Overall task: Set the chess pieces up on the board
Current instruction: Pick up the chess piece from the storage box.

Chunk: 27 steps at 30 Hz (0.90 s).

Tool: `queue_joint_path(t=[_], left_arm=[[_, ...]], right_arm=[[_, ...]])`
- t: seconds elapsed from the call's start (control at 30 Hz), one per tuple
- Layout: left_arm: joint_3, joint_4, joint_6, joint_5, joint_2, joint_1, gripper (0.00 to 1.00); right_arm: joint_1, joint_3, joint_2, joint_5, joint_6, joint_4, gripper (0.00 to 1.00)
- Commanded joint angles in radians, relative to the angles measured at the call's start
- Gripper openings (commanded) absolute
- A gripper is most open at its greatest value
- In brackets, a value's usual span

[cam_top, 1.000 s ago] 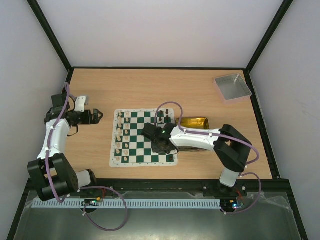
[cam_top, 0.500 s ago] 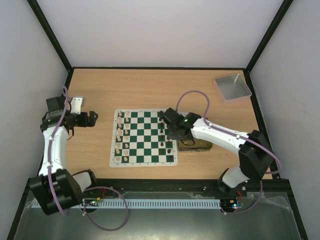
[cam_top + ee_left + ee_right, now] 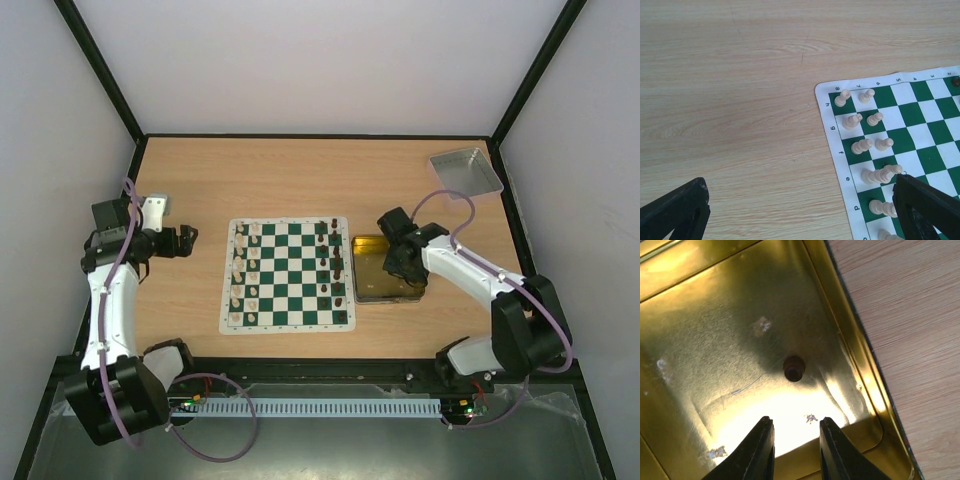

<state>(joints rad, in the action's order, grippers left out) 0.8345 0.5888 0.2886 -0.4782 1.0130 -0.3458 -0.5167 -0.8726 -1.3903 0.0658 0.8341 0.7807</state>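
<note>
Your left gripper (image 3: 188,240) is spread wide, held out to the side, tilted about halfway down; your right gripper (image 3: 795,427) points down, jaws narrowly parted, empty.

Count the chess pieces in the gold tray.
1: a dark brown piece on the gold tray floor, ahead of the right hand. Others may be hidden outside this view.

One board (image 3: 288,272), one gold tray (image 3: 370,282), one grey tray (image 3: 466,175) and two robot arms (image 3: 112,290). Cream chess pieces (image 3: 861,146) stand in two files on the board; the left wrist view shows at least nine, and from above they are too small to count. Dark pieces (image 3: 337,293) also stand in two files, uncounted. One dark piece (image 3: 794,368) sits in the gold tray
</note>
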Motion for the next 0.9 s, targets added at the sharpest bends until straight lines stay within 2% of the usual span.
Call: queue_joint_path(t=[0.0, 0.23, 0.67, 0.87], left_arm=[[0.003, 0.0, -0.005, -0.002, 0.006, -0.002, 0.99], [0.0, -0.003, -0.005, -0.006, -0.001, -0.002, 0.99], [0.001, -0.001, -0.005, -0.007, -0.001, -0.003, 0.99], [0.0, -0.003, -0.004, -0.007, -0.002, -0.002, 0.99]], right_arm=[[0.046, 0.014, -0.016, -0.001, -0.038, -0.038, 0.24], [0.122, 0.022, -0.076, -0.035, -0.079, -0.1, 0.24], [0.164, 0.022, -0.169, -0.076, -0.108, -0.189, 0.24], [0.165, 0.037, -0.162, -0.08, -0.114, -0.195, 0.09]])
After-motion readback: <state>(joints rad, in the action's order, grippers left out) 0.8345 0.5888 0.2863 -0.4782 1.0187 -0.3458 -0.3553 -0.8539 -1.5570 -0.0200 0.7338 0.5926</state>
